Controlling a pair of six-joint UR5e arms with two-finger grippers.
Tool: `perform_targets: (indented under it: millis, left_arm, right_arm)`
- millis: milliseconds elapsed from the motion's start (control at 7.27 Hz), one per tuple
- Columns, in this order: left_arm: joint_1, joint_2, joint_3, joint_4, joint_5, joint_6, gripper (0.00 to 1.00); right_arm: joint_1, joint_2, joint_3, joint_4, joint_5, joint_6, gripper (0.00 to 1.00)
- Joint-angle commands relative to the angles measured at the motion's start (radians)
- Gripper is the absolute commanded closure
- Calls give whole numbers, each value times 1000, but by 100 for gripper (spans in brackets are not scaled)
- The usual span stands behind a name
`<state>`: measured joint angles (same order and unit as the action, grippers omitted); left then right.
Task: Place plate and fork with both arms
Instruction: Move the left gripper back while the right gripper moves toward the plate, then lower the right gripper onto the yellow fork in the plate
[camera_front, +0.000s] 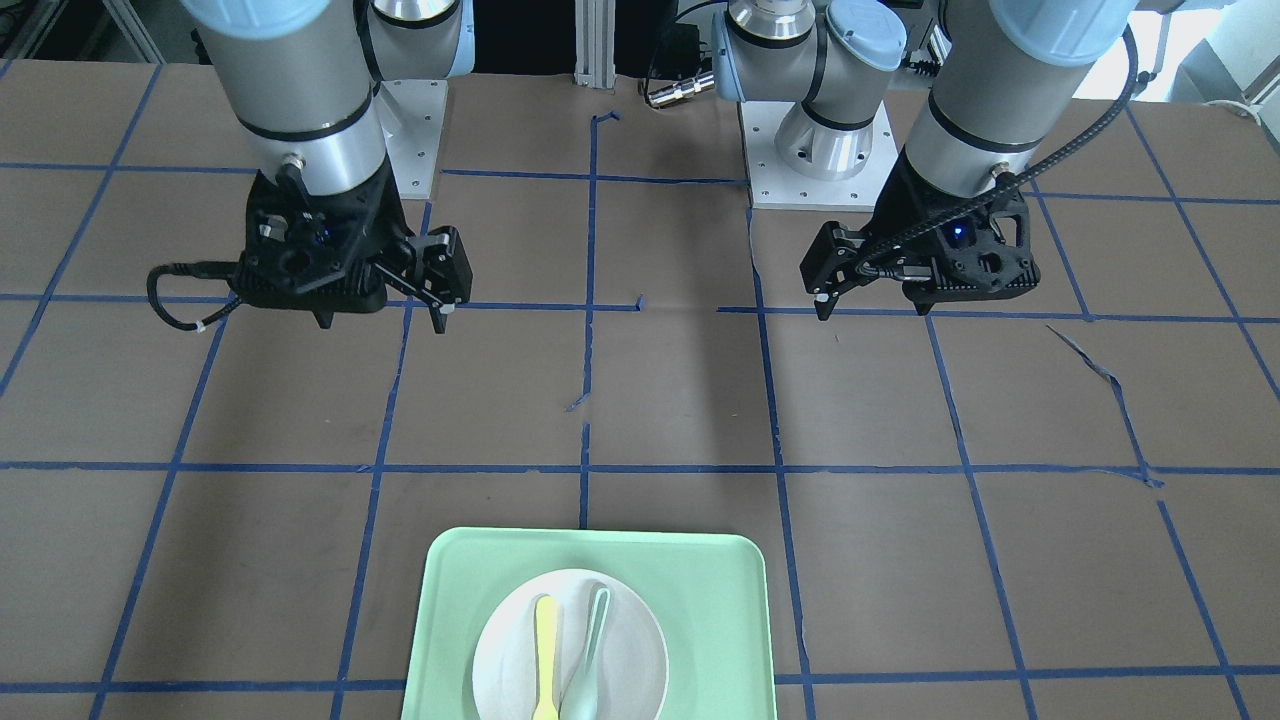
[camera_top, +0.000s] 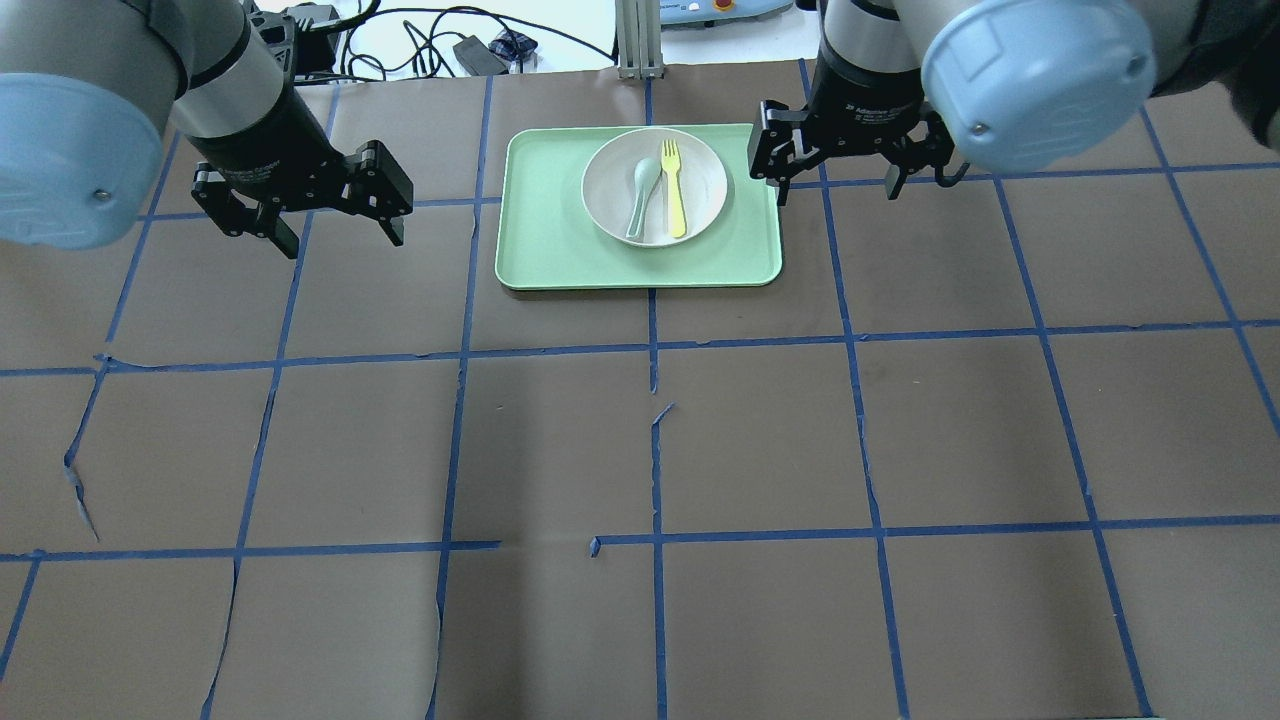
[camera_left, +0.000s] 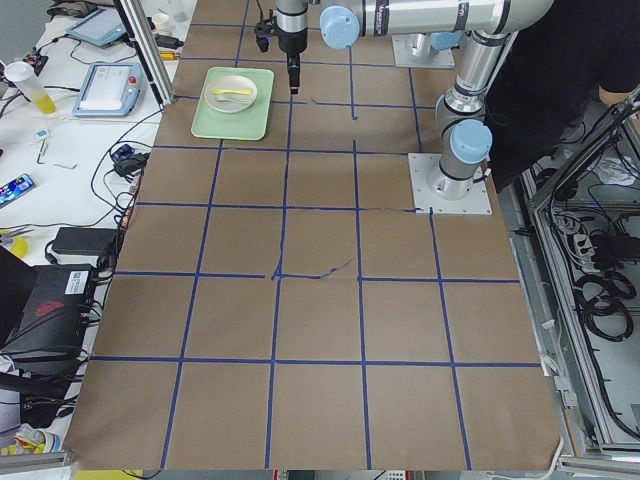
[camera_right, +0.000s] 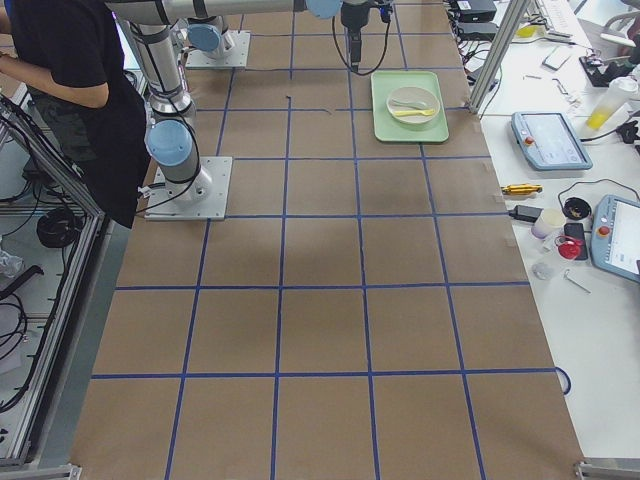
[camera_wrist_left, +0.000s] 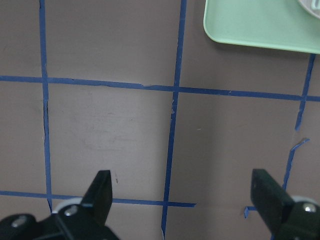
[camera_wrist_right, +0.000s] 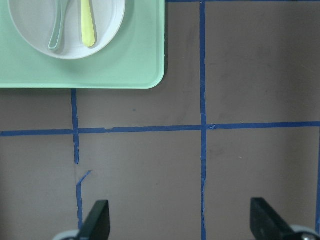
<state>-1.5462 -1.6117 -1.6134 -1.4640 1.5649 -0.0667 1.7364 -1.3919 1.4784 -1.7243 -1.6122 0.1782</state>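
The off-white plate (camera_top: 655, 185) sits on the light-green tray (camera_top: 560, 250) at the table's far middle. The pale-yellow fork (camera_top: 673, 188) lies on the plate, next to a grey-green spoon (camera_top: 641, 190). They also show in the right wrist view: the plate (camera_wrist_right: 107, 20), the fork (camera_wrist_right: 87, 22) and the spoon (camera_wrist_right: 56, 35). My left gripper (camera_top: 345, 235) is open and empty, above the table left of the tray. My right gripper (camera_top: 835, 185) is open and empty, just off the tray's right edge. In the front view the left gripper (camera_front: 873, 300) and the right gripper (camera_front: 382, 315) hang level, well back from the tray (camera_front: 700, 580).
The table is brown paper with a blue tape grid (camera_top: 655, 345); the paper has small tears (camera_top: 80, 490). Cables and devices lie beyond the far edge (camera_top: 450, 40). A person in black (camera_right: 70, 70) stands by the robot bases. The left wrist view shows only a tray corner (camera_wrist_left: 260, 25).
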Motion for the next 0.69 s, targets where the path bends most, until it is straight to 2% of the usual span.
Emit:
perform_targets:
  millis: [0,138,412,550]
  left_arm:
    - [0,1,-5,-1,1,1,0]
    - [0,3,-5,-1,1,-2,0]
    - [0,7,-7,-9,4,-2,0]
    - [0,7,-5,-7,4,-1,0]
  right_arm:
    - [44,197,-45,-151,3,3,0]
    - [49,314,-134,-234,32,0,0]
    - [60,504,-319,-233,78,-25,0]
    - [60,572,-367,-236,137,-73,0]
